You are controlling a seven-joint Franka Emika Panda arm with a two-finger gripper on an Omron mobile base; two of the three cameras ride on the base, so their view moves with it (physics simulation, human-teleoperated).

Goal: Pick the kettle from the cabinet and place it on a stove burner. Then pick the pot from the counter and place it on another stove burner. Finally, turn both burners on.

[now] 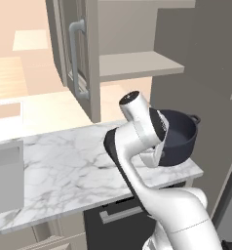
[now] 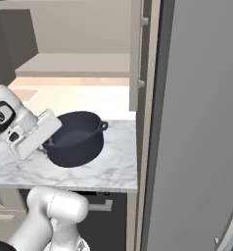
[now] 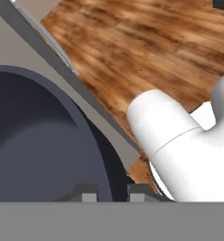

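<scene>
From my seat, the far left of the left base view gives me the cabinet door (image 1: 79, 58), swung open, with its long metal bar handle (image 1: 75, 58) running up and down. Just right of it is the cabinet shelf (image 1: 137, 66), flat and beige.

Below that, the worktop (image 1: 64, 166) stretches across as a white marble slab with grey veins. A dark drawer front with a bar pull (image 1: 120, 215) sits under its near edge.

Moving right, the arm's white wrist crosses in front of the pot (image 1: 179, 139), which stands on the worktop at its right end, close to the near right corner. It is wide, round and dark blue-grey, upright, and I can see a loop handle (image 1: 194, 118) on its far right side. In the right base view the same pot (image 2: 74, 139) sits on the marble (image 2: 108, 169) with a loop handle (image 2: 104, 126) on its right, and the hand reaches over its left rim.

The tool (image 3: 111, 196) comes through in the hand view, low at the bottom edge, with the pot's rim (image 3: 74, 110) and dark inside (image 3: 29, 141) close up on the left. The two finger tips (image 3: 89, 196) stand a little apart, and the pot's wall seems to run down toward the gap between them, but I cannot tell whether they are pressing on it or how far open they are. Past the rim on the right I see the wooden floor (image 3: 147, 47).

At the far right of the right base view stands a tall grey panel (image 2: 201, 122).
</scene>
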